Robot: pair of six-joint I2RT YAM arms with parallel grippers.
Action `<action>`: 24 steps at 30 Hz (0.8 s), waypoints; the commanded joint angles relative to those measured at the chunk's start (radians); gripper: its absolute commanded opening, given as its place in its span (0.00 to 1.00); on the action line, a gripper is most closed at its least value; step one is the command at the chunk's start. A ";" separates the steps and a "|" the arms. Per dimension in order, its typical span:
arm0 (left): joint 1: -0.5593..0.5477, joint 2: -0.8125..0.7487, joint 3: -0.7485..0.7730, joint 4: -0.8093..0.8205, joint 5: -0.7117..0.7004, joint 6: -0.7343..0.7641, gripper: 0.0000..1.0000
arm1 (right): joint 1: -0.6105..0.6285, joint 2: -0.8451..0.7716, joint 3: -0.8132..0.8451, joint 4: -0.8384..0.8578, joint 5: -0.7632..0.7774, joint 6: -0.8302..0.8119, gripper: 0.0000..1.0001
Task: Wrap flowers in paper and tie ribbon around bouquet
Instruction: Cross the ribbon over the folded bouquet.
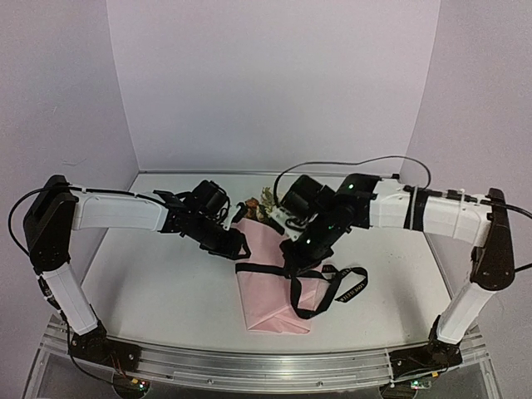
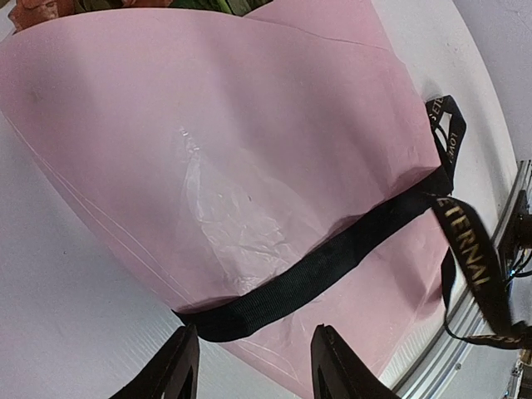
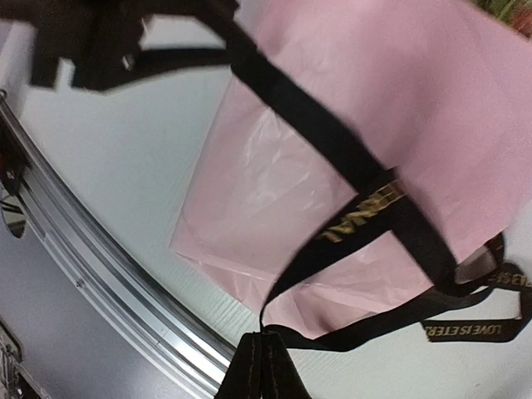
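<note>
Black ribbon (image 2: 332,256) reading "LOVE IS ETERNAL" crosses the pink paper (image 2: 249,100).

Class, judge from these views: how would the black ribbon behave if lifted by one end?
Probably floppy: the ribbon drapes in loose loops from the right tool. Likely light, being thin and flat across the paper. It should not roll.

white table (image 1: 150,266): pink-paper bouquet (image 1: 266,295) lying flat mid-table, black ribbon (image 2: 316,268) loops trailing beside.
</note>
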 commanded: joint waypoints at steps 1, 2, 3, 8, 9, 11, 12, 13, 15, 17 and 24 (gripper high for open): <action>0.004 -0.027 -0.009 0.017 0.018 -0.003 0.48 | 0.049 0.031 -0.097 0.038 -0.047 0.090 0.00; 0.004 -0.026 -0.009 0.017 0.019 -0.003 0.47 | 0.051 0.030 -0.117 0.048 -0.045 0.105 0.00; 0.004 -0.025 -0.010 0.016 0.020 -0.003 0.47 | 0.052 0.028 -0.134 0.057 -0.043 0.119 0.00; 0.004 -0.024 -0.008 0.016 0.026 -0.004 0.47 | 0.057 0.014 -0.199 0.089 -0.064 0.173 0.00; 0.004 -0.024 -0.008 0.015 0.029 -0.003 0.47 | 0.061 0.006 -0.216 0.098 -0.072 0.179 0.00; 0.004 -0.021 -0.007 0.016 0.042 -0.001 0.47 | 0.065 -0.003 -0.241 0.105 -0.069 0.189 0.00; 0.004 -0.019 -0.008 0.016 0.048 0.000 0.47 | 0.065 -0.003 -0.247 0.105 -0.063 0.192 0.00; 0.004 -0.016 -0.008 0.017 0.050 0.000 0.47 | 0.065 0.000 -0.247 0.105 -0.056 0.193 0.00; 0.004 -0.012 -0.006 0.016 0.052 0.001 0.47 | 0.065 0.006 -0.235 0.105 -0.039 0.203 0.00; 0.003 -0.014 -0.007 0.017 0.051 0.004 0.46 | 0.062 0.005 -0.221 0.105 -0.018 0.232 0.00; -0.029 0.001 0.031 -0.015 -0.012 0.088 0.45 | 0.049 -0.084 -0.232 0.120 0.044 0.280 0.00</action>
